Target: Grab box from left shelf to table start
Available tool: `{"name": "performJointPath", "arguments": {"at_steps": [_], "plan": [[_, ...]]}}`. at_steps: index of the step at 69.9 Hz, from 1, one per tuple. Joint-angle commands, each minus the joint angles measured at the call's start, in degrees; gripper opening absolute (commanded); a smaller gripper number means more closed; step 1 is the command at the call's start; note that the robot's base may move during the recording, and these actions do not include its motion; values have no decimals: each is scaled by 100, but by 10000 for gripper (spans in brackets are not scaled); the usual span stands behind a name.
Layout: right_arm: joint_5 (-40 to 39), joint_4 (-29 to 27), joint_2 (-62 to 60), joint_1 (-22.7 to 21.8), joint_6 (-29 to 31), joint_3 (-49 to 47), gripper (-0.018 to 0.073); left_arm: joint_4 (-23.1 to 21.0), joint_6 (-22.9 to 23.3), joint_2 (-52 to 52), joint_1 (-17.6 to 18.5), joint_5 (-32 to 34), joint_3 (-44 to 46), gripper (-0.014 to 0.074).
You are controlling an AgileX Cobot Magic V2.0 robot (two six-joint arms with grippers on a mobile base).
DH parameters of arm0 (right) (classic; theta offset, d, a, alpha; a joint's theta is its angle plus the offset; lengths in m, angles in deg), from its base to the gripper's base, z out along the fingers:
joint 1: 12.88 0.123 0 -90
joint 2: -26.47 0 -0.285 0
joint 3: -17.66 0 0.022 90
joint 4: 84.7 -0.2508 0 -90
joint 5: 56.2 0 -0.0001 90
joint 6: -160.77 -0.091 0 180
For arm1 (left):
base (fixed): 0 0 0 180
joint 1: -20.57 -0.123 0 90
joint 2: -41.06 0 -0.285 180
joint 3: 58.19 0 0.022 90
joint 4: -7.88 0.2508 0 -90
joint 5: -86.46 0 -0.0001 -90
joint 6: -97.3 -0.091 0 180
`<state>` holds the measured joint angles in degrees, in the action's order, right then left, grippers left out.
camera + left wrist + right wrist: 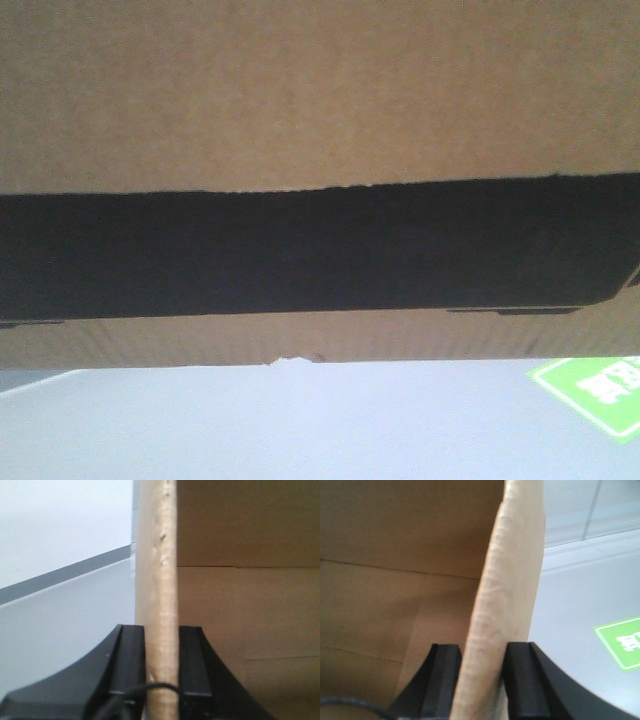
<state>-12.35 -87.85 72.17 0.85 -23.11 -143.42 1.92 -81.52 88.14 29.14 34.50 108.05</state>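
Left wrist-mounted view: one side wall of the box (159,555) is clamped by the left hand (161,630), the opposite wall by the right hand (482,650), the long axis spanning between them.

Box (320,100) sits close and blocks the whole upper front view. Free strip under it, over the pale surface (250,420); green marking (600,392) at right. Room is open outside both side walls; cardboard closes the inside.

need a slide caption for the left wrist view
Left tool shut on the upright side wall of the brown cardboard box, its open inside to the right.
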Motion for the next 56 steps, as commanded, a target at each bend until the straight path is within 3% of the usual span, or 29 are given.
{"name": "performJointPath", "arguments": {"at_steps": [1,56], "plan": [[-832,154,12,-6,53,-223,57,-442,30,-40,33,720,216,-102],[-830,154,12,-6,53,-223,57,-442,30,-40,33,709,216,-102]]}}
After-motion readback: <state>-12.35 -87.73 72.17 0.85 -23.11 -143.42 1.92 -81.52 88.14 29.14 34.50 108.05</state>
